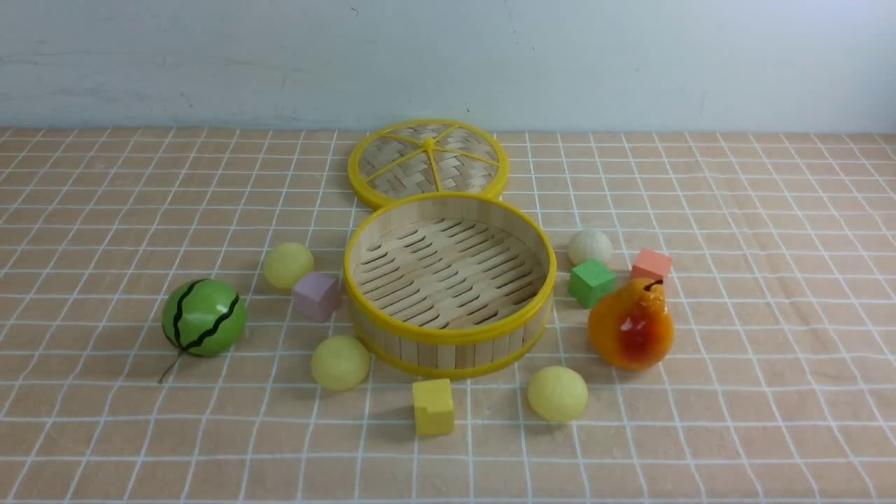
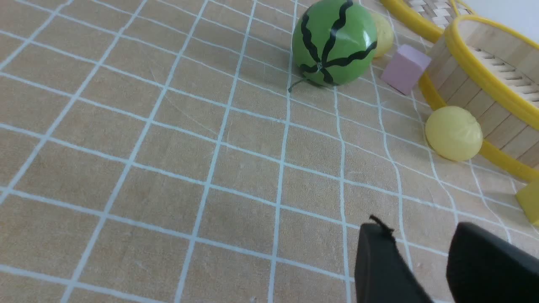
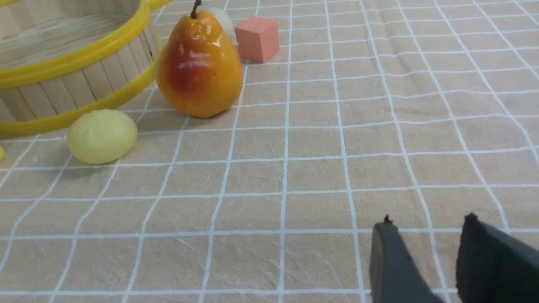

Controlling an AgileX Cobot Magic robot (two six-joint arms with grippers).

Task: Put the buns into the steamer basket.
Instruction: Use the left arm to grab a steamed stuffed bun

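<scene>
Four buns, none inside the steamer basket [image 1: 448, 350], which stands upright and empty at the middle of the tabletop [image 1: 770, 420].
1. Left yellow bun [image 1: 288, 265]: left of the basket, just beside a lilac cube [image 1: 316, 296].
2. Near-left yellow bun [image 1: 340, 362]: just beside the basket's lower rim.
3. Near-right yellow bun [image 1: 558, 393]: toward the near edge, right of a yellow cube [image 1: 432, 407].
4. Off-white bun [image 1: 589, 246]: right of the basket, just behind a green cube [image 1: 591, 282].

Other stock: woven lid [image 1: 428, 162] lying flat behind the basket, toward the far edge; watermelon ball [image 1: 204, 317] toward the left edge; pear [image 1: 631, 325] upright near the green cube; salmon cube [image 1: 651, 265] behind the pear.

Left gripper [image 2: 421, 235]: claw released, jaws parted, nothing between them, bare cloth beneath.
Right gripper [image 3: 429, 227]: claw released likewise, grasping nothing, well apart from the pear.
</scene>
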